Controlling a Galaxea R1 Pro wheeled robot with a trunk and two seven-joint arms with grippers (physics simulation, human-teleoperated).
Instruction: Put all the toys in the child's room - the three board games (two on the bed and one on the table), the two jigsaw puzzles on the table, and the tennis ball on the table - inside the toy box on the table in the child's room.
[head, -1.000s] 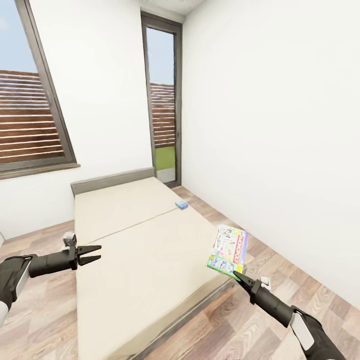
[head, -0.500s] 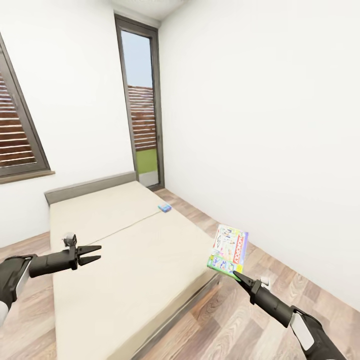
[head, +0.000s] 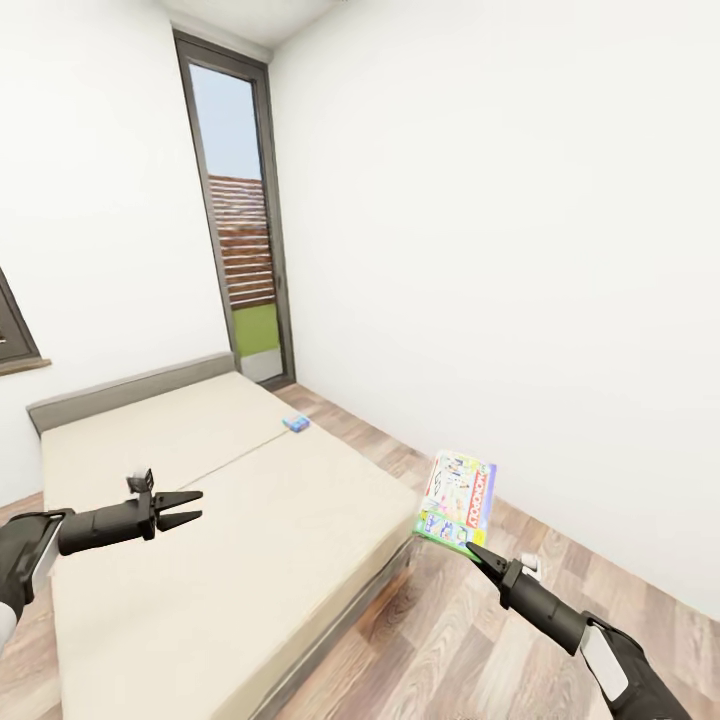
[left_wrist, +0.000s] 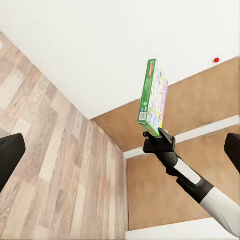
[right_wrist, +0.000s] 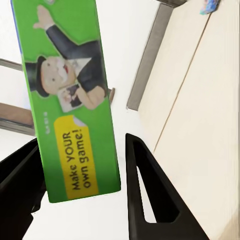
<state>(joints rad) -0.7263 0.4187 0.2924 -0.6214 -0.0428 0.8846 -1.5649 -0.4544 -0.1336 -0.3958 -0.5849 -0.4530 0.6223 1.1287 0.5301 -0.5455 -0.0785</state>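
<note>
Green-edged Monopoly box (head: 458, 503) stood nearly upright in the air, pinched at its lower corner by the right end effector (head: 474, 551). From the head view it sat at about 4 o'clock, over the wood-plank floor (head: 470, 640) just off the near corner of the bed (head: 220, 540). Right wrist view: green side panel of the box (right_wrist: 70, 100), with mascot figure and "Make YOUR own game!" label, lay between the two dark fingers (right_wrist: 150, 200). One finger stood just beside the panel; actual contact could not be read there. Left wrist view: the box (left_wrist: 153, 98) appeared edge-on above the right end effector (left_wrist: 156, 137), printed face turned away from the green edge.

Left end effector (head: 190, 507) at about 8 o'clock, fingers spread, nothing between them, hanging above the beige bed cover.

Small blue game box (head: 295, 423) lay flat on the bed near its far right edge, between 7 and 8 o'clock, next to the seam running across the cover. Same box (right_wrist: 210, 6) caught at the margin of the right wrist view, partly cut off. It was well apart from both end effectors.

Dark grey headboard (head: 130, 385) stood against the white wall. Tall dark-framed window (head: 235, 215) in the corner beyond the bed, at roughly 11 o'clock.
</note>
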